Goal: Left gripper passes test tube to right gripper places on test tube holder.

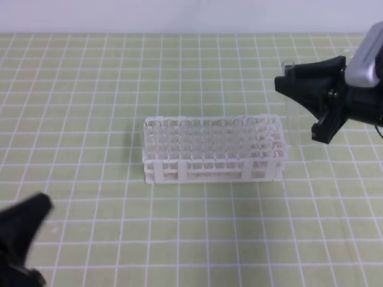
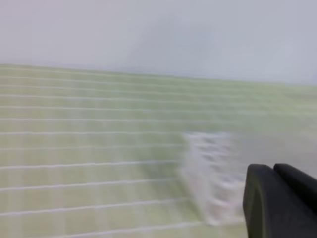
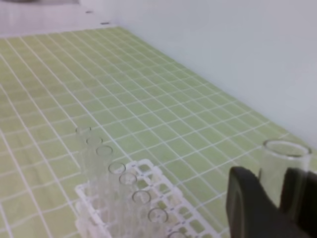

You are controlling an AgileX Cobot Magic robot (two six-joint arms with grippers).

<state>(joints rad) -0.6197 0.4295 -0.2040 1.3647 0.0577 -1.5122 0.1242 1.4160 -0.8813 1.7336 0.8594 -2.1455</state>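
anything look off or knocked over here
Nothing stands out. The test tube holder sits flat with its tubes upright, and the right gripper holds the test tube upright beside it.

A green mat (image 1: 90, 119) with a white grid covers the table. On it, near the middle, stands 1 white test tube holder (image 1: 212, 167), with clear tubes (image 1: 185, 134) in its far row.

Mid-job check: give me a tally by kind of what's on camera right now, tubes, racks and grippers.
White test tube holder: 1
Held test tube, in the right gripper: 1
Clear tubes standing in the holder: at least 7, exact count unclear
Grippers, counting the left gripper: 2
Total: at least 11
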